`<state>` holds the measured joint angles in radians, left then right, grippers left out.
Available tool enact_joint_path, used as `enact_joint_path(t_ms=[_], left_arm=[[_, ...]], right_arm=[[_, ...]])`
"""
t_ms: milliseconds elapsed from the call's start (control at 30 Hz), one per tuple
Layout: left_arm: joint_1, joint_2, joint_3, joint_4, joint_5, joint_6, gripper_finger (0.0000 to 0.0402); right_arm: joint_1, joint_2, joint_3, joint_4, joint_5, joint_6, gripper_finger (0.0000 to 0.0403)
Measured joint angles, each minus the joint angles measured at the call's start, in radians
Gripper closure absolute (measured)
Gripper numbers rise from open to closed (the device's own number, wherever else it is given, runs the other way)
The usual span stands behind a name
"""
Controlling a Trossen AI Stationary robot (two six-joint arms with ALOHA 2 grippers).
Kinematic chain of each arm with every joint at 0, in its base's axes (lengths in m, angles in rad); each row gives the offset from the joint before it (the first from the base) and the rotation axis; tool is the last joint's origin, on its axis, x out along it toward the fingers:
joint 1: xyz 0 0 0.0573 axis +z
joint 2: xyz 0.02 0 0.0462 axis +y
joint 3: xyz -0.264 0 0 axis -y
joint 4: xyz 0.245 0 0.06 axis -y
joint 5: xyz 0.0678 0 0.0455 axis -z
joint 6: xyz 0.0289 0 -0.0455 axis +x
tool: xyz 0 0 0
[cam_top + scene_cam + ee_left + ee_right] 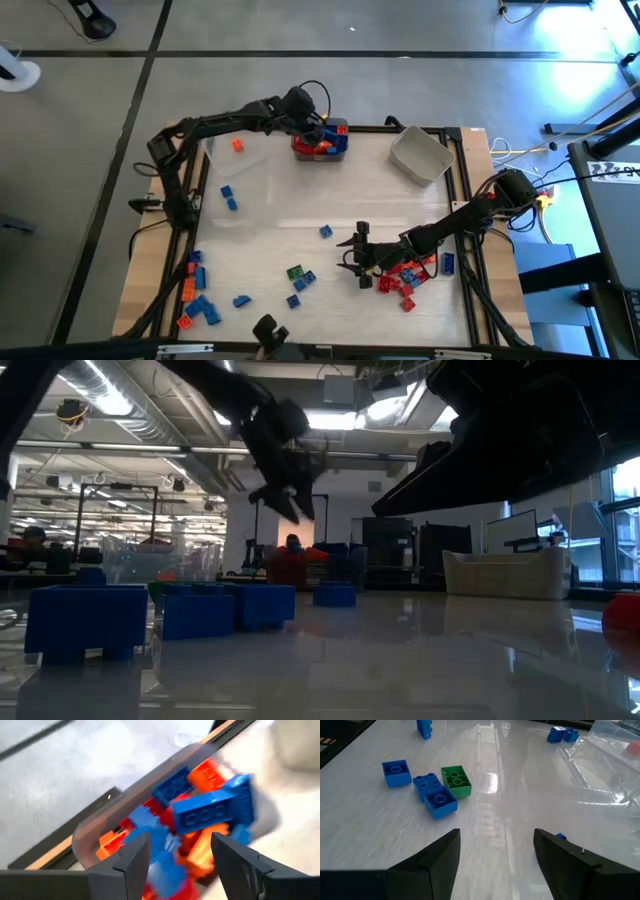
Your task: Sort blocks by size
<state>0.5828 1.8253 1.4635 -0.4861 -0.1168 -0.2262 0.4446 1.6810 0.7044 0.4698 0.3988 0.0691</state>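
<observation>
My left gripper (322, 130) hangs open over a small bin (85, 832) at the table's far middle. The bin is filled with blue, orange and red blocks (210, 807). A blurred blue block (159, 845) shows just below the left finger; I cannot tell whether it touches it. My right gripper (355, 258) is open and empty, low over the table's near middle, beside a pile of red blocks (405, 278). Ahead of it in the right wrist view lie a green block (456, 781) and blue blocks (434, 795) on the table.
A grey bin (420, 156) stands at the far right. A clear bin (245, 160) with one orange block (238, 145) stands at the far left. Blue and orange blocks (198, 295) lie along the near left edge. Single blue blocks (228, 197) lie scattered.
</observation>
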Motion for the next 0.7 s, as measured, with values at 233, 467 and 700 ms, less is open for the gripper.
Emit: enact_joint_path(t_ms=[233,467,700], left_arm=[[-0.117,-0.167,0.000,-0.129,-0.009,0.023,0.0206],[-0.346,-0.286,0.000,-0.335,-0.091,-0.023,0.0206],[-0.624,-0.334,0.000,-0.527,-0.221,-0.226,0.0206]], right_arm=[[0.000,0.000,0.000,0.000,0.000,0.000,0.0155],[0.000,0.000,0.000,0.000,0.000,0.000,0.0155],[0.000,0.000,0.000,0.000,0.000,0.001,0.0155]])
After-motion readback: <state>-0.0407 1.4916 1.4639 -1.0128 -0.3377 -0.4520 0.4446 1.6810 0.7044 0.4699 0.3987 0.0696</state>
